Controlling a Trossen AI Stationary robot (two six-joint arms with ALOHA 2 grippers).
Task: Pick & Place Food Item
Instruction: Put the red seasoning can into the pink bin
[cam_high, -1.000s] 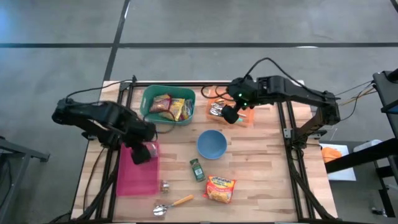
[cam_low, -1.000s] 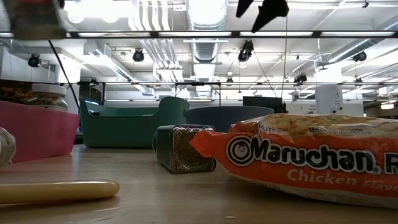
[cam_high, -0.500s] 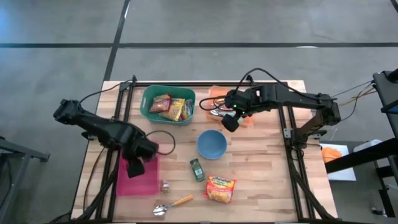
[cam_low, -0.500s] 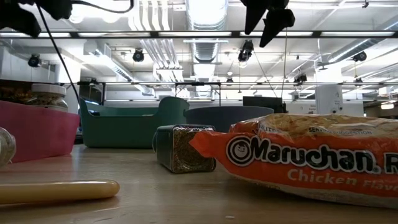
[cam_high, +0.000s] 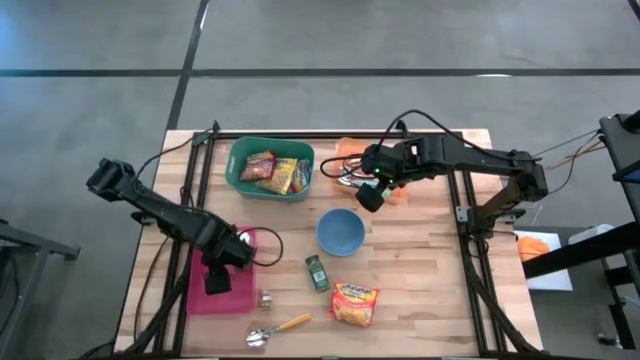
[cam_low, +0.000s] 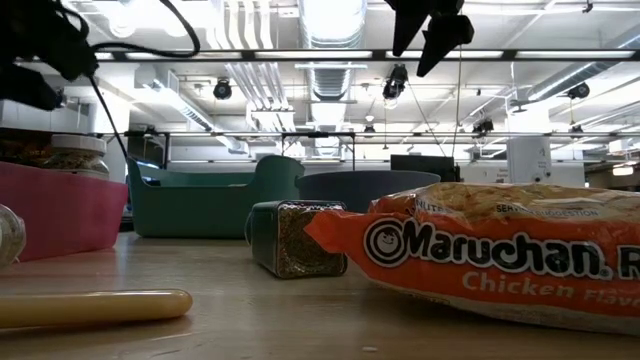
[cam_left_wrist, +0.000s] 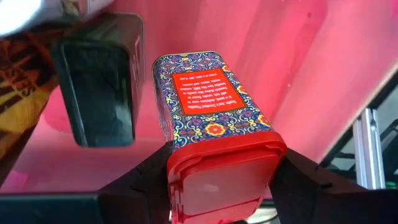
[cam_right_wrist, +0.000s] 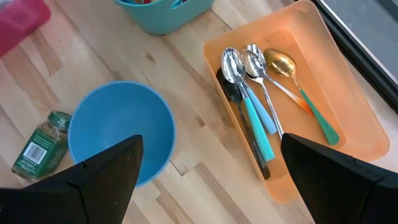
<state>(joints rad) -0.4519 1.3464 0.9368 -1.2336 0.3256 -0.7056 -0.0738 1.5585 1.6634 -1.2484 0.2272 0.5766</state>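
Over the pink bin (cam_high: 213, 290) at the table's eight o'clock, the left gripper (cam_high: 217, 279) hides its load from above; the wrist camera shows its fingers (cam_left_wrist: 140, 180) clenched on a patterned blue tin (cam_left_wrist: 208, 102) with a red label and red lid, beside a dark tin (cam_left_wrist: 99, 81). At one o'clock, the right gripper (cam_high: 369, 194) hangs released between the blue bowl (cam_high: 341, 232) and the orange cutlery tray (cam_right_wrist: 298, 81).

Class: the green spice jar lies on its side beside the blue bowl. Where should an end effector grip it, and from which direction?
Grip the green spice jar across its mid-body, coming straight down. It lies flat on the table with both long sides free; the blue bowl sits beyond its cap end, so the fingers should straddle its width.
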